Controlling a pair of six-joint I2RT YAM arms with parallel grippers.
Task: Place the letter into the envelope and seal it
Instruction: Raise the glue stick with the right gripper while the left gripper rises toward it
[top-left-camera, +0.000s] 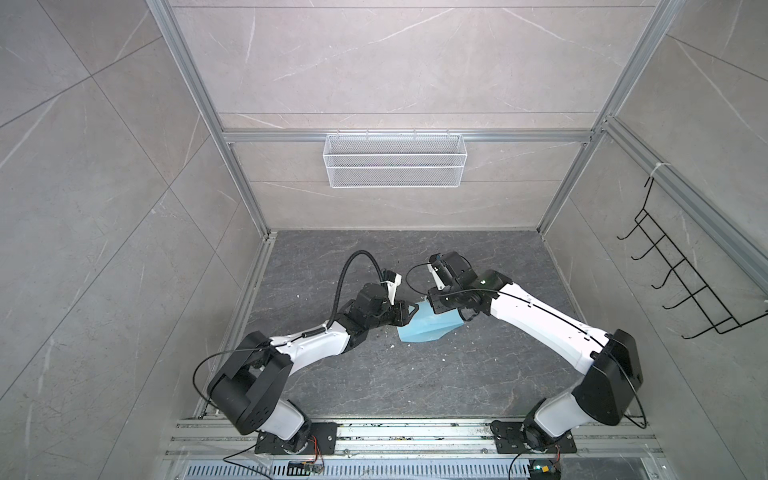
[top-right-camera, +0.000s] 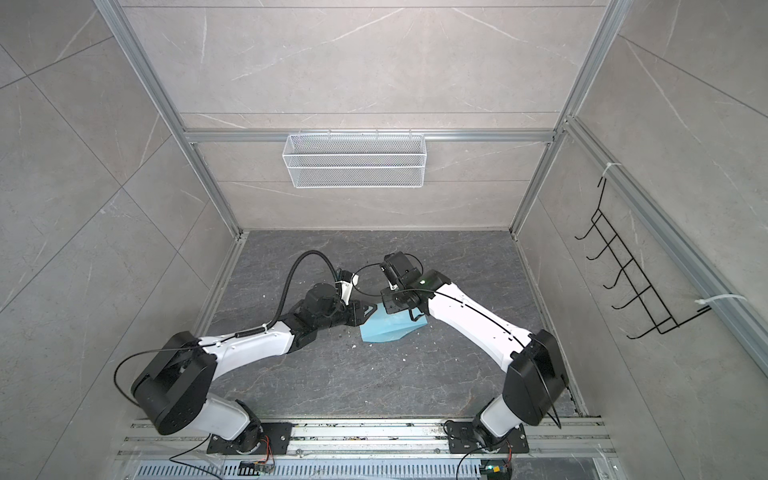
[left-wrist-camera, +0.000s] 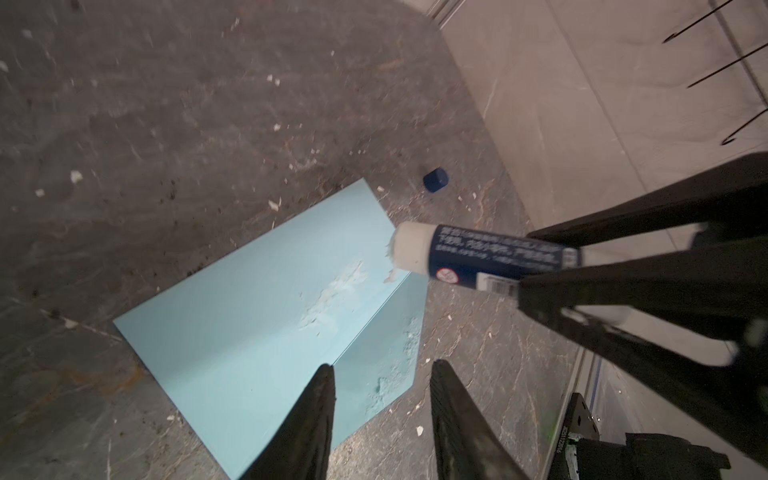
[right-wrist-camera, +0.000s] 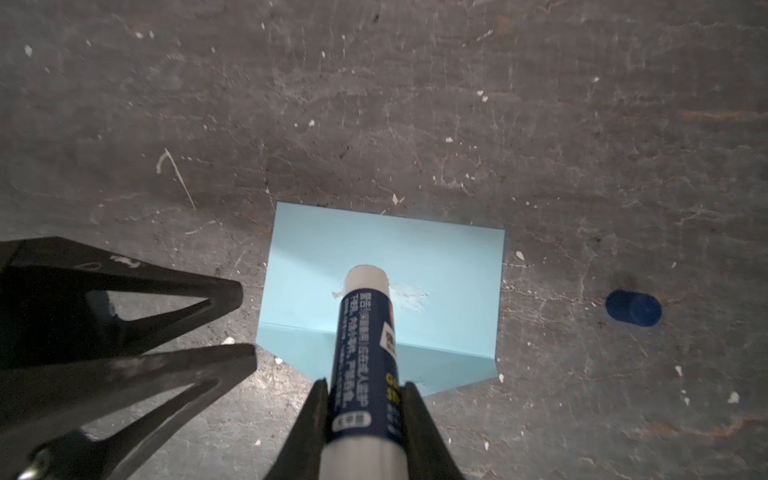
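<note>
envelope (left-wrist-camera: 249, 324) looks like thin floppy paper, I'd pinch the flap (left-wrist-camera: 374, 332) by its dry edge; left tool (left-wrist-camera: 383, 365) is open and empty, right tool (right-wrist-camera: 365, 384) clamps the glue stick (right-wrist-camera: 365, 332)

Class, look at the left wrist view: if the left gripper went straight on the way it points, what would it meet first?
Probably the glue stick, near its white end, just ahead of the open left gripper; the envelope lies beyond and below it, though depth is unclear.
</note>
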